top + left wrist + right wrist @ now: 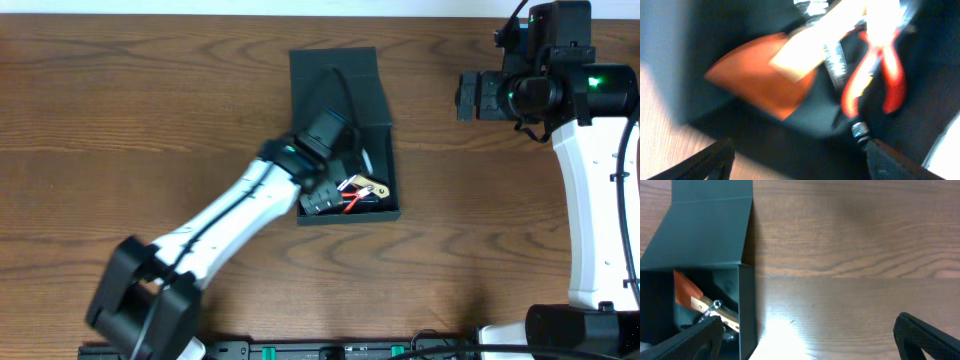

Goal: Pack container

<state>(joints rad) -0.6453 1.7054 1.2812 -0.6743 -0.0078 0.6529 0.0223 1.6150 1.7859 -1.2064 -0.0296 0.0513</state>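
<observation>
The container, a dark square box (392, 160), stands mid-table with its flap lid (336, 80) open toward the far side. Inside lie red-handled pliers (352, 204), a wooden-handled tool (368, 186) and an orange piece hidden under my arm. My left gripper (322, 197) is open just above the box's near left corner. Its blurred wrist view shows the orange piece (757, 85), wooden handle (830, 37) and pliers (875, 75) inside the box (780, 140), the fingers (800, 167) empty. My right gripper (468, 97) is open and empty, well right of the box.
The right wrist view shows the box wall (746, 305), the lid (710, 230), the orange piece (685, 287) and a small wrench ring (716, 304), with bare wood table (855, 255) between its fingers (807, 340). The right arm's base stands at the right edge (600, 200).
</observation>
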